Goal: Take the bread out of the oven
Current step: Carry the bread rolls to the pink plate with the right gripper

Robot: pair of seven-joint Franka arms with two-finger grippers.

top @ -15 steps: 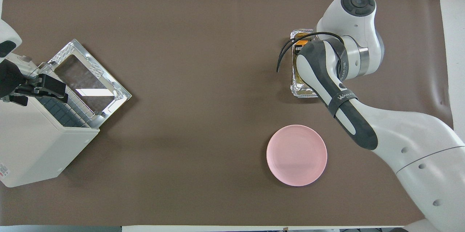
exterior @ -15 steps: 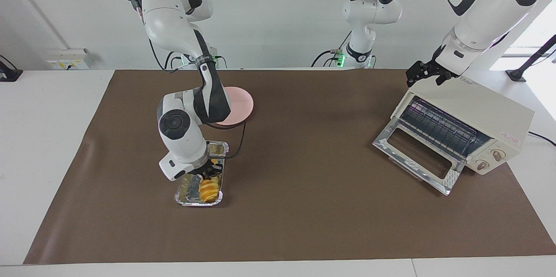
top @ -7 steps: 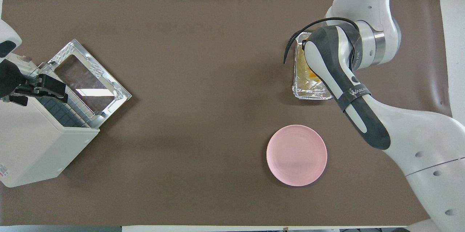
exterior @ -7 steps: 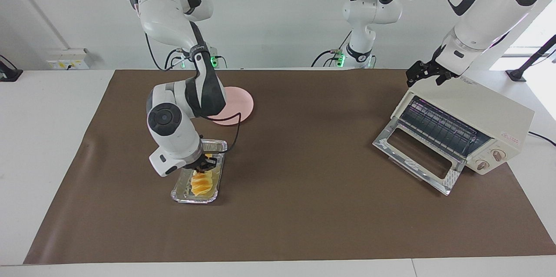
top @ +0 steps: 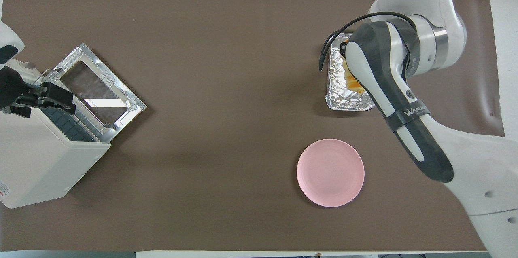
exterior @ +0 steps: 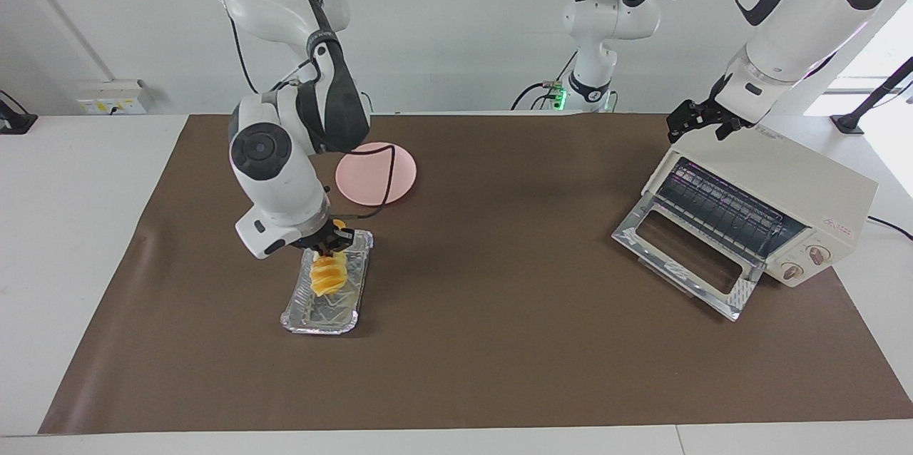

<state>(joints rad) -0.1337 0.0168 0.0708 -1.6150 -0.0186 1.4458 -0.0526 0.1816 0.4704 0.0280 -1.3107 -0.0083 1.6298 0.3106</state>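
In the left half of the facing view the bread (exterior: 327, 277) is being held around the middle in the clamped right gripper (exterior: 329, 247), dangling over the foil tray (exterior: 299, 314). It is already out; a set-down on the pink plate (exterior: 376, 172) above is probably being called for. At upper right, the left gripper (exterior: 693, 120) is being kept spread wide over the open oven (exterior: 799, 187), waiting.

bread (top: 351, 81): mostly under right arm | oven (top: 36, 161): cut by edge

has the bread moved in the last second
Yes. The bread, gripped by the right gripper, has risen out of the foil tray and now hangs above it.
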